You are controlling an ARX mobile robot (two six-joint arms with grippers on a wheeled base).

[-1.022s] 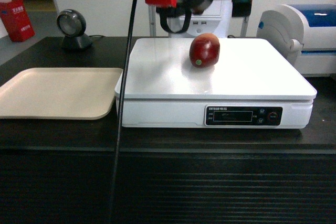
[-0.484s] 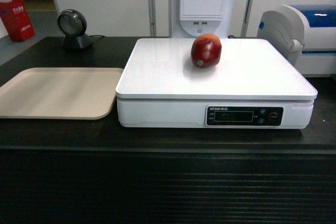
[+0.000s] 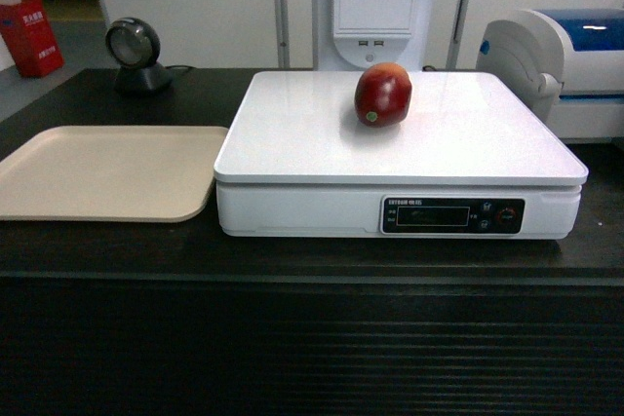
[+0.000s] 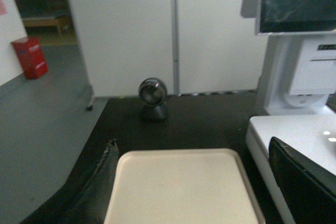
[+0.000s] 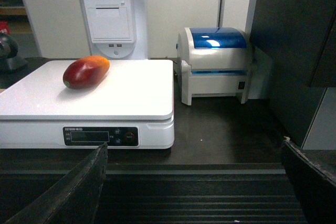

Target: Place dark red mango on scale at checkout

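On the checkout counter: we log what sits where, station by station.
Checkout [image 3: 292, 338]: black, ribbed dark front panel, flat dark top; we see it from the head and both wrists.
Scale [image 3: 292, 133]: white box with glossy square plate, sitting on the counter top right of centre; black display strip with buttons faces us.
Dark red mango [image 3: 382, 94]: resting on the scale plate, toward the far edge and a little right of the plate's middle; nothing touches it. From our right wrist it lies on its side on the plate's far left part, red bulk to the left, orange-yellow end to the right.
Beige tray [image 3: 107, 170]: flat on the counter, just beside the scale's left edge.
Round scanner [image 3: 133, 51]: black, at the counter's far left, behind the tray.
White-and-blue machine [image 3: 565, 60]: on the counter, right of the scale, near its far corner.
Receipt printer stand [image 3: 373, 2]: white, behind the scale.
Left gripper [image 4: 194, 192]: our dark fingers [image 4: 302, 187] frame the tray from above, spread wide apart, nothing between them.
Right gripper [image 5: 189, 192]: our fingers [image 5: 68, 192] sit at the picture's lower corners, spread wide, gripping nothing, low in front of the counter's ribbed panel.
Red box [image 3: 31, 36]: on the floor at far left, beyond the counter.
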